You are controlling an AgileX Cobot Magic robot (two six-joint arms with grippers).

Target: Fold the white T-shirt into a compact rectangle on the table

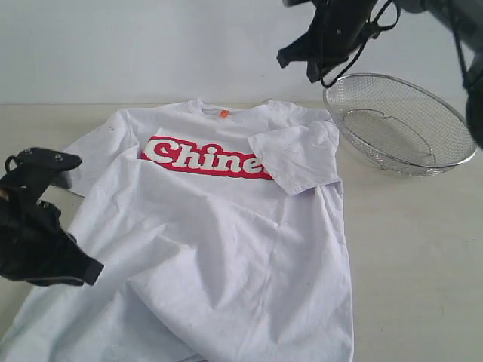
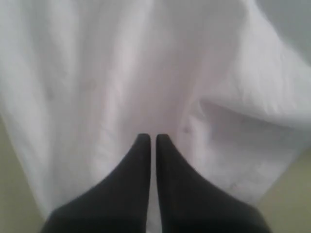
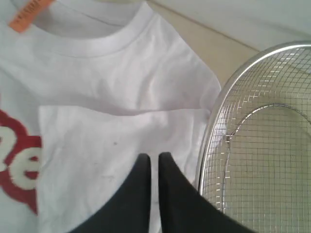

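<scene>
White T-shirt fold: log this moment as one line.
white T-shirt spread on table, basket-side sleeve folded inward | left gripper shut over shirt | right gripper shut, above sleeve beside wire basket

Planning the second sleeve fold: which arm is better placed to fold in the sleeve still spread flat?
Probably left. The left end effector is over the white T-shirt on the side of the unfolded sleeve; the right end effector sits by the folded sleeve and wire basket, across the shirt.

The T-shirt (image 1: 226,249) lies spread on the table (image 1: 423,256), the wire basket (image 1: 400,124) just beside its folded-in sleeve
</scene>
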